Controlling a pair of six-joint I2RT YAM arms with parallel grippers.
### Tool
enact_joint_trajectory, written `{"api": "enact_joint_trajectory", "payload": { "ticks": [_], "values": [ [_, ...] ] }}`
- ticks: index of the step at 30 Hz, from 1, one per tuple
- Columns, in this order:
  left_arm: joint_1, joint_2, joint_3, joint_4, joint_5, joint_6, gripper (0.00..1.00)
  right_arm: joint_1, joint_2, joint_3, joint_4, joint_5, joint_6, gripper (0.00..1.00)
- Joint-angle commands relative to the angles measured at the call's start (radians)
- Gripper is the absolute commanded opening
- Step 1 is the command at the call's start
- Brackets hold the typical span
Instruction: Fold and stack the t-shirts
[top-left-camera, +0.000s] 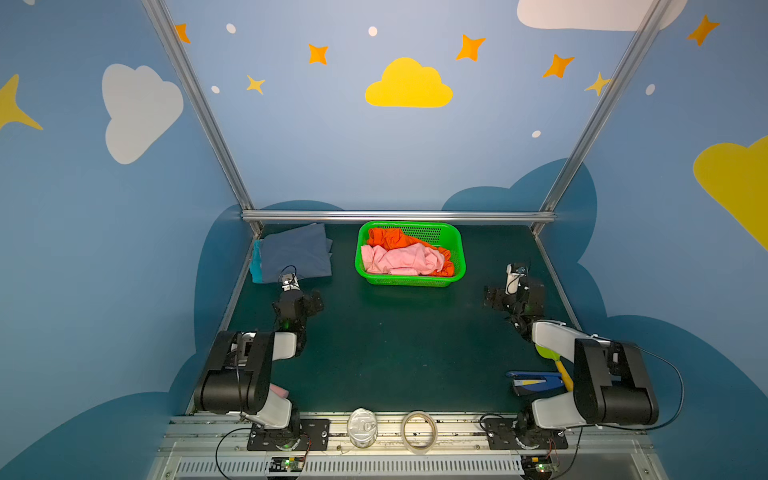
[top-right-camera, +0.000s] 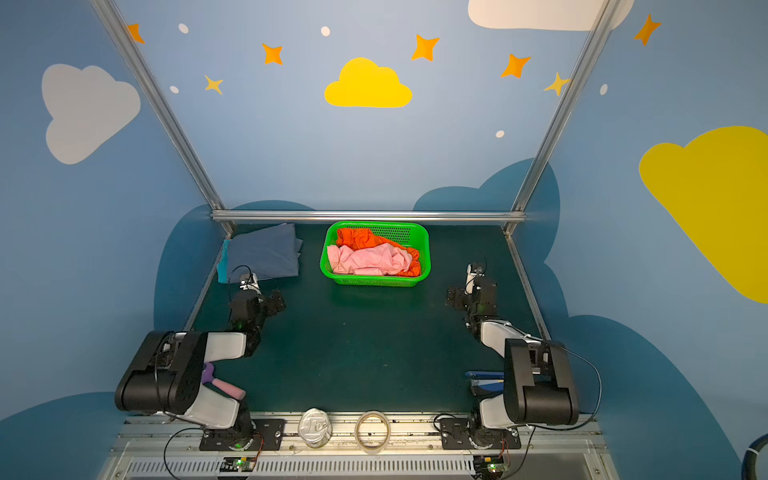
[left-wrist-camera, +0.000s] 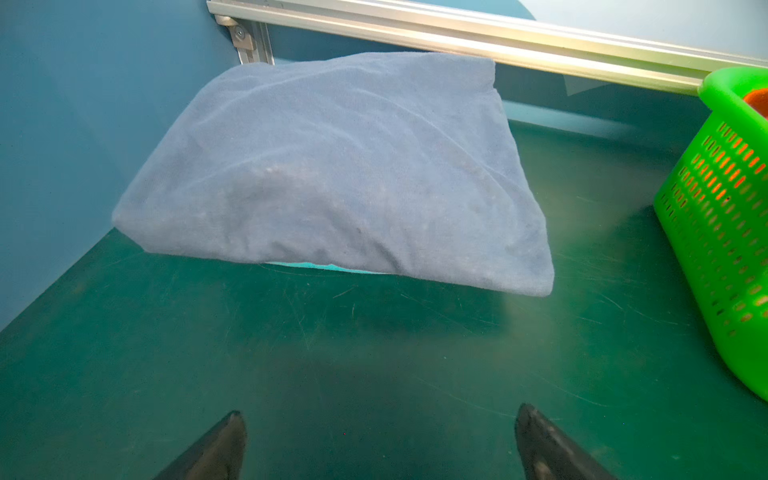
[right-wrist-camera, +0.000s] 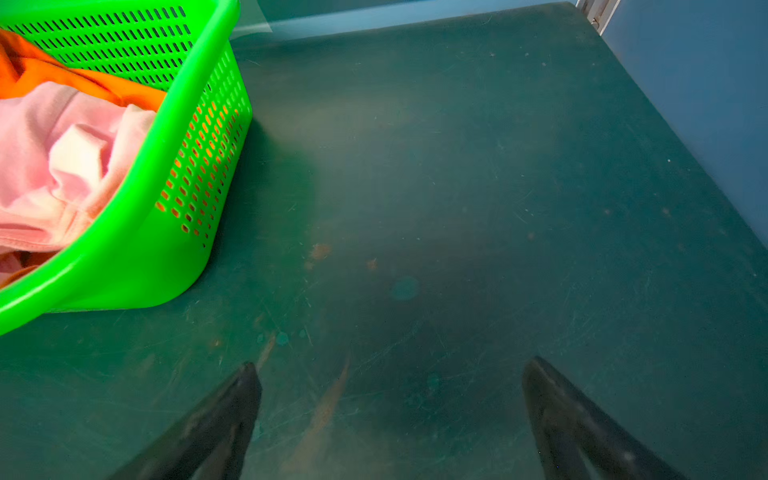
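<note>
A crumpled pink t-shirt (top-left-camera: 401, 259) (top-right-camera: 368, 259) (right-wrist-camera: 62, 166) lies on an orange t-shirt (top-left-camera: 390, 237) (right-wrist-camera: 29, 70) inside the green basket (top-left-camera: 455, 237) at the back middle. At the back left corner a folded slate blue t-shirt (top-left-camera: 297, 251) (left-wrist-camera: 345, 166) rests on a teal t-shirt (top-left-camera: 256, 262) (left-wrist-camera: 316, 267), of which only an edge shows. My left gripper (top-left-camera: 305, 305) (left-wrist-camera: 380, 409) hangs open over bare mat just in front of that pile. Right of the basket, my right gripper (top-left-camera: 505, 299) (right-wrist-camera: 392, 363) is open and empty too.
A blue stapler (top-left-camera: 536, 380) and a green-and-yellow tool (top-left-camera: 552, 357) lie by the right arm. A pink-handled tool (top-right-camera: 226, 386) lies under the left arm. A silvery lump (top-left-camera: 362, 427) and a tape roll (top-left-camera: 419, 430) sit on the front rail. Walls enclose three sides.
</note>
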Motion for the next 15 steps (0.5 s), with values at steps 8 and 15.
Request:
{"api": "enact_joint_trajectory", "payload": {
  "ticks": [8,15],
  "values": [
    [-0.001,-0.011,0.019,-0.013,0.010,0.009,1.00,-0.002,0.009,-0.002,-0.012,-0.003,0.002,0.98],
    [-0.001,-0.011,0.018,-0.013,0.010,0.010,1.00,-0.006,0.008,-0.002,-0.012,-0.011,0.003,0.99]
  ]
}}
